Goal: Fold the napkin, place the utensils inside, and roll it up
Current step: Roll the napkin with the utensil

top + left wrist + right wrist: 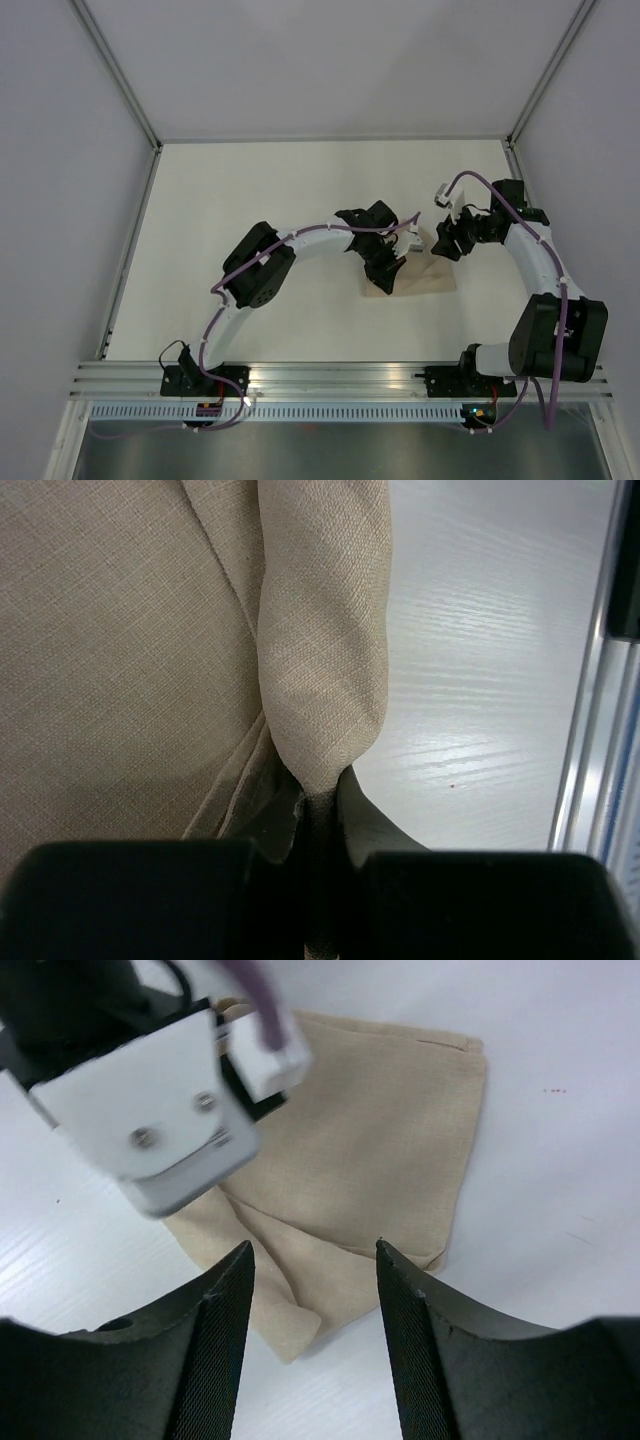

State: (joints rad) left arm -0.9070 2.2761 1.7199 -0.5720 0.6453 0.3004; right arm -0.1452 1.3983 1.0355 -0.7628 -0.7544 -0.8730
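Observation:
The beige napkin (425, 277) lies folded on the white table between the two arms. My left gripper (385, 283) is shut on a bunched fold of the napkin (320, 650), pinched between the two black fingers (372, 825). My right gripper (313, 1252) is open and empty, held above the napkin (380, 1150) near a turned-over corner; the left arm's white wrist block (150, 1090) shows over the cloth. In the top view the right gripper (445, 245) sits at the napkin's far right edge. No utensils are in view.
A metal rail (340, 380) runs along the table's near edge and also shows in the left wrist view (590, 730). Grey walls enclose the table at the left, back and right.

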